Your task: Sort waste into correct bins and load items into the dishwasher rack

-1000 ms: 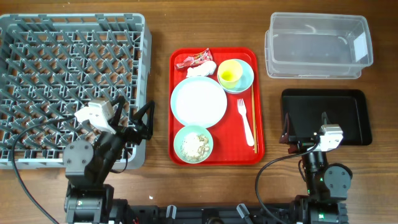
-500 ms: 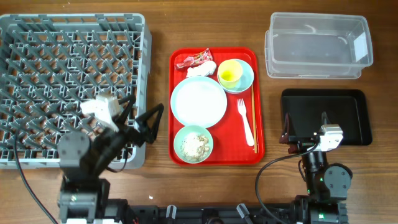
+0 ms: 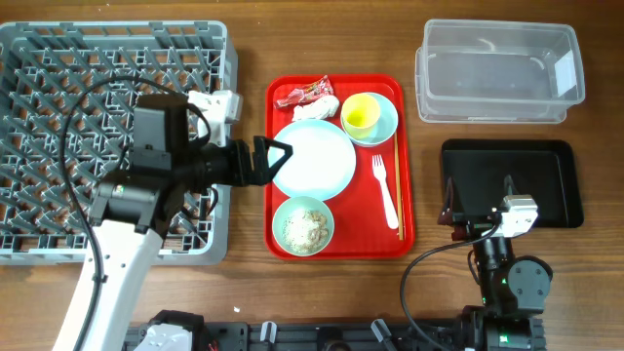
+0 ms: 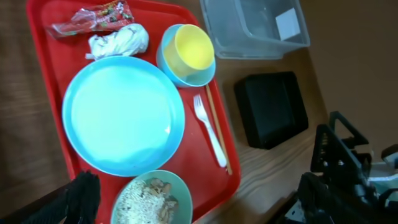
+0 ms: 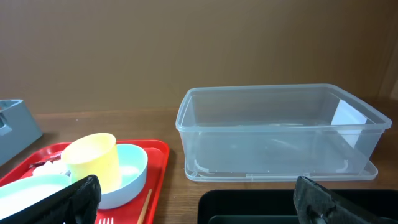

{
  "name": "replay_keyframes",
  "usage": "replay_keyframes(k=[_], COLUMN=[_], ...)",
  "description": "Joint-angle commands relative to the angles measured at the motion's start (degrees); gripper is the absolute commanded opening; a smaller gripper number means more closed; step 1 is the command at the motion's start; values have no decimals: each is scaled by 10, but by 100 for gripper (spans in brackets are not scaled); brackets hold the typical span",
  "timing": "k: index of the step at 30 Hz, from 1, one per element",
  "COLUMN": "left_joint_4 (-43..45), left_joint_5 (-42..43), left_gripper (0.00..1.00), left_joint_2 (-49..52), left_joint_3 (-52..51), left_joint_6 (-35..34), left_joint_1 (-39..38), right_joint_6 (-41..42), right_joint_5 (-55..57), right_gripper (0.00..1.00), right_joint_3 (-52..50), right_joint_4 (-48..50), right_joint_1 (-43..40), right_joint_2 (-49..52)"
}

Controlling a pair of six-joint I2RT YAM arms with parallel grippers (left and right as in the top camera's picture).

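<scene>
While the right arm holds still well above the black tray (image 3: 526, 180), the left gripper (image 3: 280, 161) hangs open at the plate's left rim.

The left gripper's jaws are spread wide with nothing between them, over the left edge of the red serving tray (image 3: 356, 214) and just beside the round pale-blue plate (image 3: 317, 161); its arm crosses the right side of the grey dishwasher rack (image 3: 58, 88). On the tray's far end lie the red snack wrapper (image 3: 304, 93) and the crumpled napkin (image 3: 314, 109), touching; next to them the yellow cup (image 3: 360, 114) stands inside a pale-blue bowl (image 3: 387, 122). A second bowl (image 3: 303, 226) holding rice-like scraps (image 3: 304, 228) sits at the near end. The white fork (image 3: 382, 185) and a wooden stick (image 3: 395, 205) lie right of the plate. The right gripper (image 3: 478, 210), likewise spread and empty, is above the black tray's near left corner; the clear tub (image 3: 497, 73) stands beyond.
</scene>
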Motion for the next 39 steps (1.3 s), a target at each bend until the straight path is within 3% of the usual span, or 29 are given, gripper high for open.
replay_keyframes(k=[1,6,11,14,18,21,34,39], left_joint_4=[6,33,21,-70,-201,-209,-77,-34], left_joint_5=[14,12,-48,-126,-309,-381,-390,-355], left_gripper=[100,100,100,100,99,100,100,100], left_joint_2=[-3,-2,9,51,130,170,200,219], left_joint_3=[16,16,34,95,217,254,254,254], left_joint_6=[-120,-138,-170,-139,-123,-127,-127,-122], left_joint_1=[-5,-6,-6,-13,-60,-96,-112,-112], right_joint_6=[-7,-7,-7,-7,-7,-7,-7,-7], right_joint_5=[12,12,12,12,12,12,12,12], right_gripper=[100,99,100,100,99,100,100,100], right_joint_3=[-1,-1,-1,-1,-1,-1,-1,-1], right_joint_4=[1,2,1,1,1,1,1,1], right_joint_1=[-3,-3,-3,-3,-3,-3,-3,-3], right_joint_2=[-3,-3,-3,-3,-3,-3,-3,-3])
